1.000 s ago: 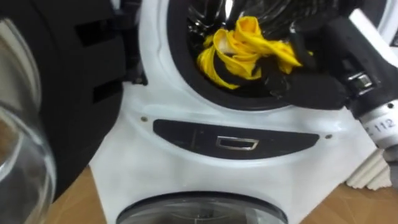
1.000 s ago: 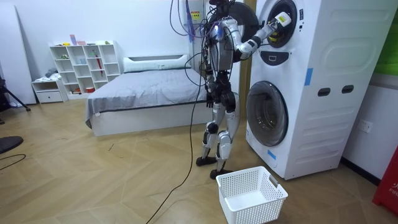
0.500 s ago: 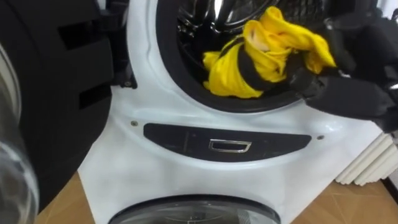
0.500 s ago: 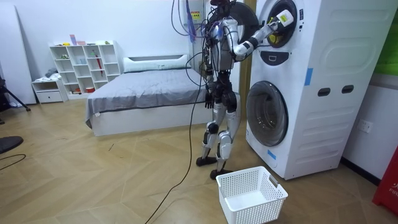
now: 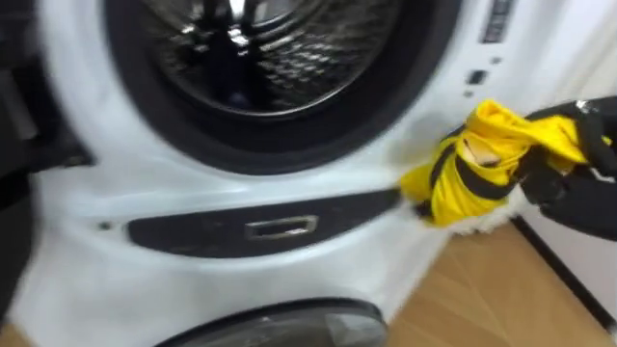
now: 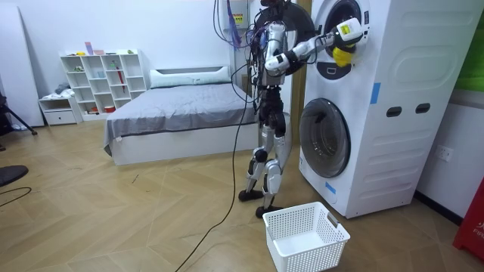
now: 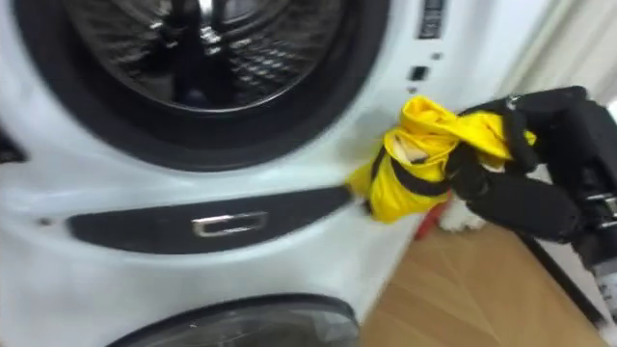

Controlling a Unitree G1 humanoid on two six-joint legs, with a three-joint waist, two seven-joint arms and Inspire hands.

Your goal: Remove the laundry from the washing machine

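A yellow cloth is bunched in my right hand, whose dark fingers are curled round it. Cloth and hand hang outside the upper washing machine, to the right of its round opening and level with the dark handle panel. The drum behind the opening looks dark, and I make out no other cloth in it. In the room view I stand upright facing the stacked machines, with my right arm stretched out and the yellow cloth held before the upper door.
The lower machine's round glass door is shut below the panel. A white laundry basket stands on the wooden floor by my feet. A bed and white shelves are behind me.
My right hand has drawn the yellow cloth out of the drum and off to the right of the opening. The eye view has also shifted to the right.
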